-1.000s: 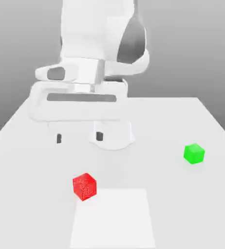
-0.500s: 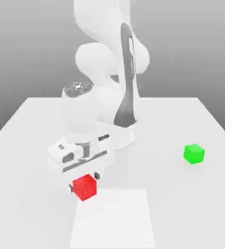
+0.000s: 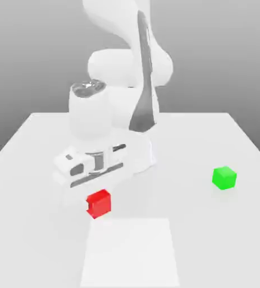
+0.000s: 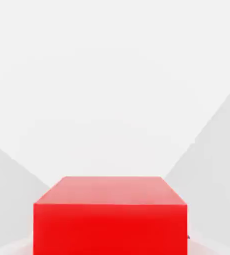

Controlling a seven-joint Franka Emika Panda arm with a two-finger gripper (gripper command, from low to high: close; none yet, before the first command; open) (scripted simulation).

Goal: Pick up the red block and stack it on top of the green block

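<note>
Red block (image 3: 99,204) is held in the gripper (image 3: 98,202), on the exterior view's left of the scene, just beyond the far edge of the pale square (image 3: 131,253) marked on the white table (image 3: 211,242); the fingers are closed on it, one at either side, their pale shapes partly lost against the white surroundings. The block is tilted in the exterior view, one broad face turned towards the camera, with notched edges where the fingers cover parts of it; in the hand view its bright red side and paler upper face show plainly, the edges straight and crisp.

Green block (image 3: 224,178) rests on the table on the exterior view's right, well apart from the gripper and the red one; its top is bare, and nothing touches its sides. The white Panda arm (image 3: 90,115) reaches down from behind; its hand is directly above the held cube.
</note>
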